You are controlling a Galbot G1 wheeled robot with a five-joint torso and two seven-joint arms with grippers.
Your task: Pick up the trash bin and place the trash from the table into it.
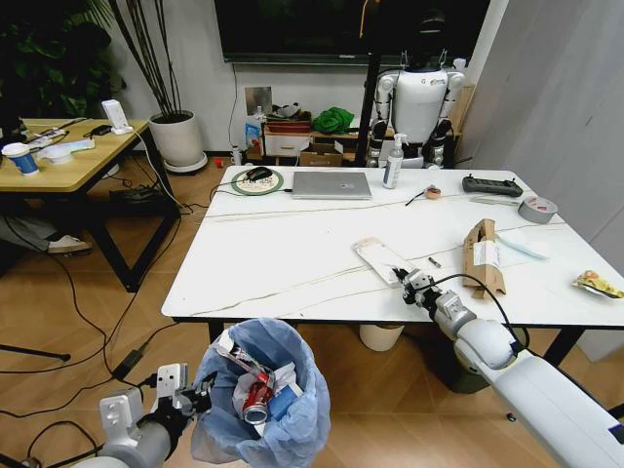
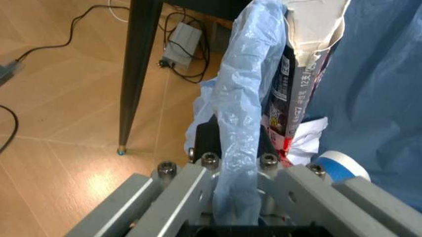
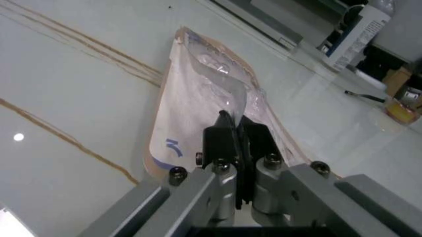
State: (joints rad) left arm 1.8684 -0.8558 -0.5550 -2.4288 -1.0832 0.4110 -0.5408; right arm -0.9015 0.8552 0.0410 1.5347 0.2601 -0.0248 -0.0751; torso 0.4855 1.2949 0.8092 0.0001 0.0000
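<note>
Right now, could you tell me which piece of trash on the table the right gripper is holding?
The flat white packet, near the table's front edge: the right gripper is shut on its near end. The torn cardboard box and yellow wrapper lie apart, untouched.

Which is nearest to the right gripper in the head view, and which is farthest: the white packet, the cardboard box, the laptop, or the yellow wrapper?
From the right gripper:
1. White packet, pinched in it at the table's near edge.
2. Cardboard box, just to its right.
3. Laptop, at the far side.
4. Yellow wrapper, far right.
</note>
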